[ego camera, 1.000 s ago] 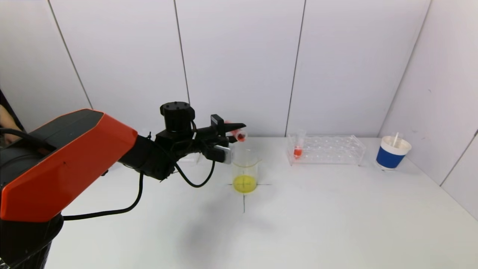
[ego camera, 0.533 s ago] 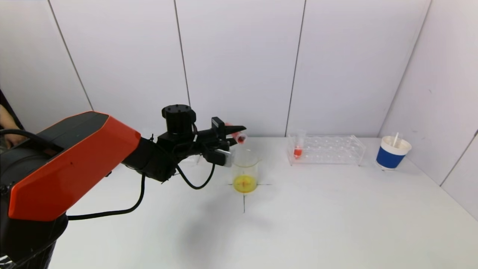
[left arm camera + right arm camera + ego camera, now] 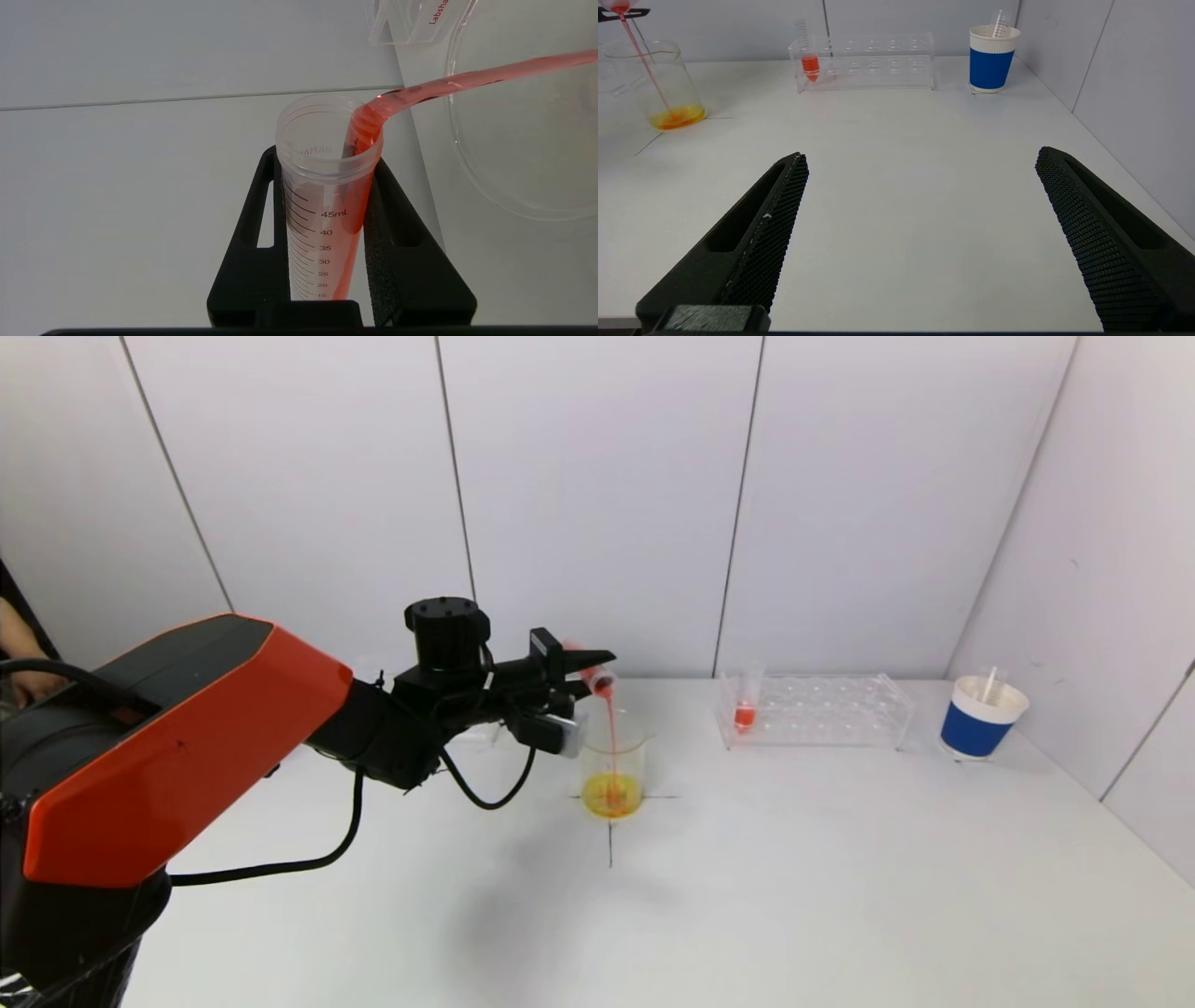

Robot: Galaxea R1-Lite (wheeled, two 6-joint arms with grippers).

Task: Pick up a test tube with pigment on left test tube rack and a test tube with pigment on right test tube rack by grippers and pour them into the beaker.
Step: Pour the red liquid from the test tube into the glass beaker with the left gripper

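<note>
A: Above the clear glass beaker (image 3: 612, 765), left end effector (image 3: 586, 674) pinches the tilted clear plastic graduated tube (image 3: 327, 196); red pigment streams out.

B: Light, slick, rigid; hold mid-barrel. Right end effector (image 3: 920, 233) spread, idle.

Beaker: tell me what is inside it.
The beaker holds yellow liquid with red swirling in, and a red stream falling from the tube in the left gripper. Nothing inside is covered.

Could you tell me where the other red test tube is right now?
The red test tube stands in the right rack's left end, right of the beaker.
</note>
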